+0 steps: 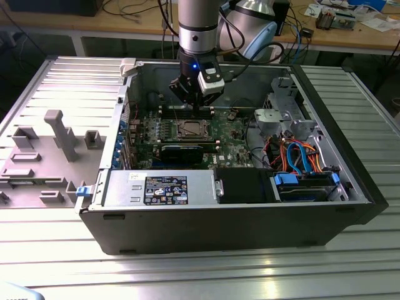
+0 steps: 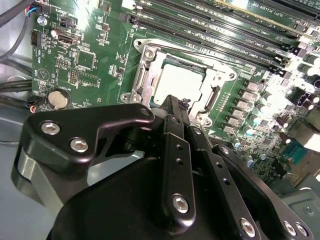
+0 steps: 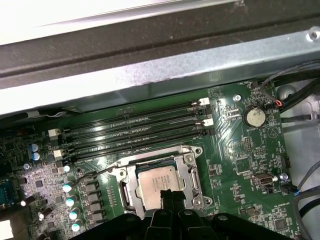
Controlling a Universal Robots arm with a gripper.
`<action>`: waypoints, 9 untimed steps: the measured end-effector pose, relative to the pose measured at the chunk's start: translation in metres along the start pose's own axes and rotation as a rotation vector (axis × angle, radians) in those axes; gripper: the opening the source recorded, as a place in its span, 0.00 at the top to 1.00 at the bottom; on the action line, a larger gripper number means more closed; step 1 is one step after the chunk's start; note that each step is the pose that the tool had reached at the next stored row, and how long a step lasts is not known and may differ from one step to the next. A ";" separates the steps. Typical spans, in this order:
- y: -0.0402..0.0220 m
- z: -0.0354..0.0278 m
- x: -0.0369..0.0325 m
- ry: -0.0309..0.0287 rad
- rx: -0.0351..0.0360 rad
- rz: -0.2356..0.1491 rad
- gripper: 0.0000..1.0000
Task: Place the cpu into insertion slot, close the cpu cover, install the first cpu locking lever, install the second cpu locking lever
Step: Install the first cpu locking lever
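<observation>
The cpu point(image 3: 157, 182) lies flat in its socket on the green motherboard, its dull silver top showing through the window of the cpu cover point(image 3: 193, 176), which lies down around it. In the second wrist view the cpu point(image 2: 180, 82) and cpu cover point(image 2: 144, 75) sit just beyond my fingertips. My gripper point(image 3: 170, 195) point(image 2: 172, 101) is shut with nothing between its fingers and hovers at the socket's edge. A thin wire locking lever point(image 3: 92, 175) sticks out sideways from one socket corner. In the exterior view my gripper point(image 1: 195, 107) hangs inside the open case, just behind the socket point(image 1: 189, 129).
Black memory slots point(image 3: 135, 127) run beside the socket. A long black graphics card point(image 1: 182, 150), the power supply point(image 1: 159, 187) and a drive bay with coloured cables point(image 1: 300, 156) crowd the case. A coin cell point(image 3: 253, 117) sits on the board. Grey fixtures point(image 1: 44, 150) stand on the exterior view's left.
</observation>
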State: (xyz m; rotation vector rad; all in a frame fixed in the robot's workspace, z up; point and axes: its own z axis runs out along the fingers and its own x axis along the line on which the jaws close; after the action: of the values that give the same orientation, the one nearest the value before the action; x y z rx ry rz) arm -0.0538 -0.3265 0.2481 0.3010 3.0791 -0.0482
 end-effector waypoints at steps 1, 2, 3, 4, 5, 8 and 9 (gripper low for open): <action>0.0000 0.0000 0.0000 0.0000 -0.0001 -0.002 0.89; 0.0000 0.0000 0.0000 -0.0001 -0.0002 -0.004 0.89; 0.0000 0.0000 0.0000 -0.0002 -0.0003 -0.005 0.89; 0.0000 0.0000 0.0000 -0.0002 -0.0004 -0.008 0.89; 0.0000 0.0000 0.0000 -0.0002 -0.0004 -0.010 0.89; 0.0000 0.0000 0.0000 -0.0004 -0.0008 -0.015 0.89; 0.0000 0.0000 0.0000 -0.0004 -0.0009 -0.018 0.89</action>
State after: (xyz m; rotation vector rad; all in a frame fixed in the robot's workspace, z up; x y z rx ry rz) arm -0.0538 -0.3265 0.2481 0.2730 3.0815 -0.0476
